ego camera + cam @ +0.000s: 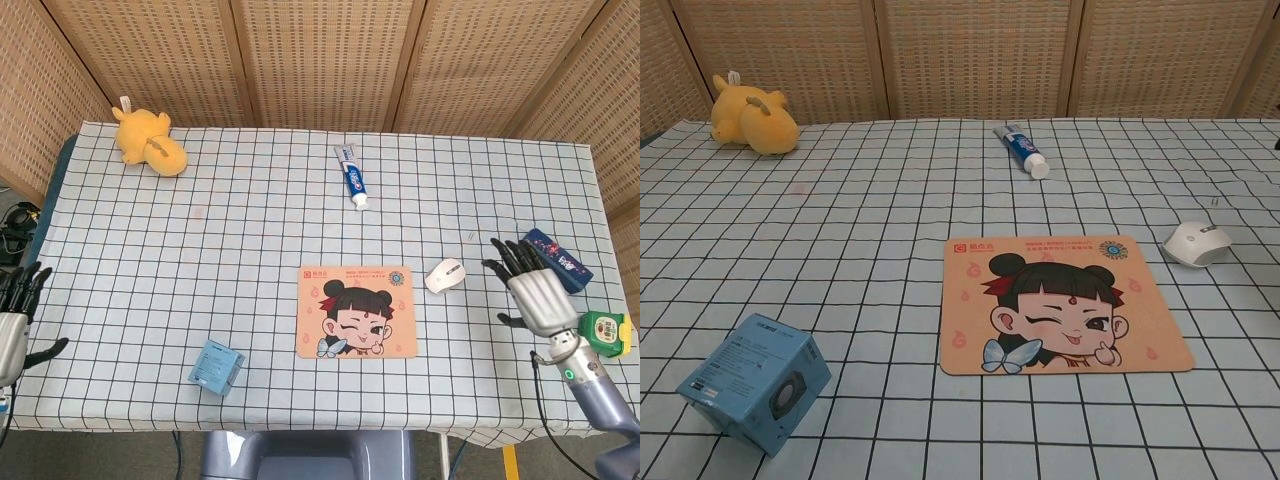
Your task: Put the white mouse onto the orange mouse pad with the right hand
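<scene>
From my station I see my right robot hand (533, 292) at the right side of the head view, above the checked cloth, fingers spread apart and holding nothing, its dark fingertips reaching toward the upper left of the frame. The small white computer mouse (445, 275) lies on the worktop (250, 230) just left of those fingertips, near them but not touching; in the chest view the same mouse (1197, 243) sits at the right edge, beside the upper right corner of the mouse pad and off it. The flat orange mouse pad printed with a winking cartoon girl (356, 311) lies in the lower centre of the head view, its right edge close to the mouse. Behind my right robot hand, toward the right edge of the frame, a dark blue oblong box (556, 257) lies slanted, partly hidden by the fingers, and below it sits a small green and yellow object (605, 331) that I cannot identify. My left robot hand (14, 315) shows at the lower left edge of the head view, beyond the cloth's side, fingers apart with nothing in them; the chest view shows neither hand. A light blue cardboard box (216, 366) rests tipped in the lower left area, a blue and white toothpaste tube (351, 177) lies in the upper centre, and a yellow plush toy (148, 139) sits at the upper left corner of the worktop.
</scene>
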Action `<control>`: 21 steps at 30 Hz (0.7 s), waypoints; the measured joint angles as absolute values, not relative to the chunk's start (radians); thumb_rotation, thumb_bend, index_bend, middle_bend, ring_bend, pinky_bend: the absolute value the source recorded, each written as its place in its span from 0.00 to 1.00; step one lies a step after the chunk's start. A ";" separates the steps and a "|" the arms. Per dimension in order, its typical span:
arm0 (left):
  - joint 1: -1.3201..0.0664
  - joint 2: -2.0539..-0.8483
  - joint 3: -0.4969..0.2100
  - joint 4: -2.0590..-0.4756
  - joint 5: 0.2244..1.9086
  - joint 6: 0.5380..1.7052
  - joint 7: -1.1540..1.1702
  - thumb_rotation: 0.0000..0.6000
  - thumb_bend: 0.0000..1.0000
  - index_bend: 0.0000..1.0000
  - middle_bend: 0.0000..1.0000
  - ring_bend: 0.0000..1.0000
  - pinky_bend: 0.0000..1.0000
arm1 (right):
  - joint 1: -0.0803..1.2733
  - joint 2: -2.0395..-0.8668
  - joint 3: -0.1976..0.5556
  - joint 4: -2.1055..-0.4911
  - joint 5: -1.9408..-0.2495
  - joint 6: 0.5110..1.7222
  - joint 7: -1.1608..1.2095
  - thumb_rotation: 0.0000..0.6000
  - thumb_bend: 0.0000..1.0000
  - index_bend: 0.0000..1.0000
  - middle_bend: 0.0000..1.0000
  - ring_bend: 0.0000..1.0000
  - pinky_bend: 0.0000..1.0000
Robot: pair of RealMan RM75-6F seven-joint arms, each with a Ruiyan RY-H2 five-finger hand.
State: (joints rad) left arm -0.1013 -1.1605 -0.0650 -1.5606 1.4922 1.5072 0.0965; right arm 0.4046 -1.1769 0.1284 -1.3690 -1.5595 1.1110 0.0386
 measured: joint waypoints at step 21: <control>-0.113 -1.169 -0.080 -1.541 1.458 1.484 0.092 1.00 0.00 0.00 0.00 0.00 0.00 | 0.600 -1.376 0.107 -1.103 -1.505 0.875 0.090 1.00 0.20 0.26 0.12 0.00 0.04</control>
State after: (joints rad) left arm -0.1132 -1.1692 -0.0796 -1.5412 1.4575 1.4843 0.0921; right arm 0.6002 -1.3763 0.1067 -1.1031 -1.5046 0.8754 0.0895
